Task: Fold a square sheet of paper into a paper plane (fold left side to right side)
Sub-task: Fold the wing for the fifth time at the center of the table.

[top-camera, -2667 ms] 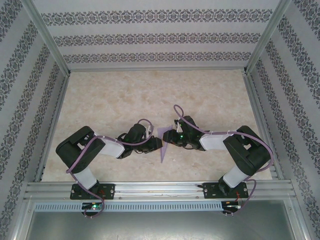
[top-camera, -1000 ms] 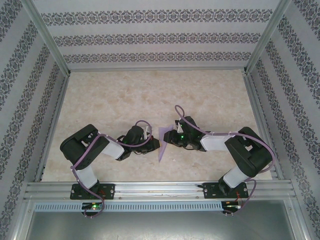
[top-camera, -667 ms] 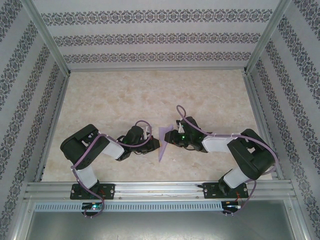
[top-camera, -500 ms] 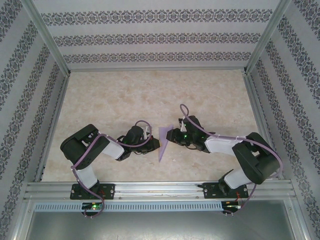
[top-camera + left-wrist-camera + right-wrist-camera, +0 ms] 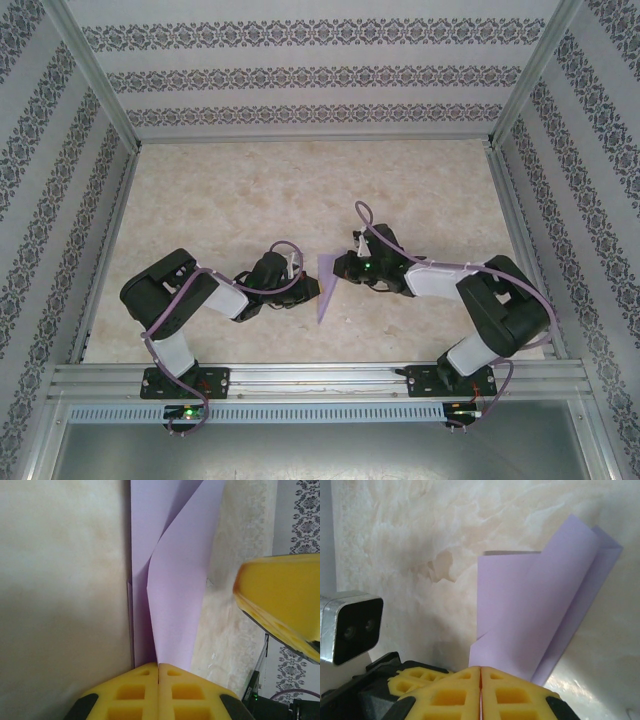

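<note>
Only one claw clamped on the paper plane point(image 5: 325, 288) — left claw point(image 5: 158, 666) anchors, right claw point(image 5: 480, 670) has lifted a little, shut and empty

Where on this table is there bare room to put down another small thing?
The far half of the table, up to the back wall, is bare. It is crowded at near centre, where the left gripper pinches the lavender paper and the right gripper is just over it.

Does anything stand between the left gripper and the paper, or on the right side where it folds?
Nothing visible. The left gripper is shut on the lavender paper; to its right are the right gripper, shut just over the paper, and the tabletop.
</note>
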`<state>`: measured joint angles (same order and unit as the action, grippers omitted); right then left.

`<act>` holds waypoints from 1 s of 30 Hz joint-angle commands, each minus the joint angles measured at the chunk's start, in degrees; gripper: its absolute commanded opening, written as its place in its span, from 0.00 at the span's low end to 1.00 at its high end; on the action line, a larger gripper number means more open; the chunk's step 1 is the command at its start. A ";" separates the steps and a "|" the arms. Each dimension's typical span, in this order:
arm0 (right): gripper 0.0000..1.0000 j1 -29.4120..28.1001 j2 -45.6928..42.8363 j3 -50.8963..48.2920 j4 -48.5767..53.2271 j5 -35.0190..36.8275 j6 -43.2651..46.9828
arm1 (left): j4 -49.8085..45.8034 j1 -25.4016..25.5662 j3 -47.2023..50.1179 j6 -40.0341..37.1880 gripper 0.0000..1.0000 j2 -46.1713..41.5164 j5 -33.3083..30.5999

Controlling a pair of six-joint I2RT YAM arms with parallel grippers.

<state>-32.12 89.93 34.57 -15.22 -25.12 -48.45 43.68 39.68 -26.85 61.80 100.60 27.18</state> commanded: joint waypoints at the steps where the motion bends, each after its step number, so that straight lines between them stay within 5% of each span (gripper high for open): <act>1: 0.09 -0.47 2.01 1.94 -0.20 -1.15 1.60 | -10.06 0.31 1.12 -0.54 0.00 2.34 -7.05; 30: 0.04 -0.38 7.80 2.09 4.08 1.37 2.92 | -11.79 0.35 1.81 0.10 0.00 0.86 -8.67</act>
<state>-32.12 96.60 36.29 -14.74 -25.30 -46.50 42.44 40.16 -26.87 62.13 99.85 25.41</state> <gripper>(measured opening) 0.054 0.050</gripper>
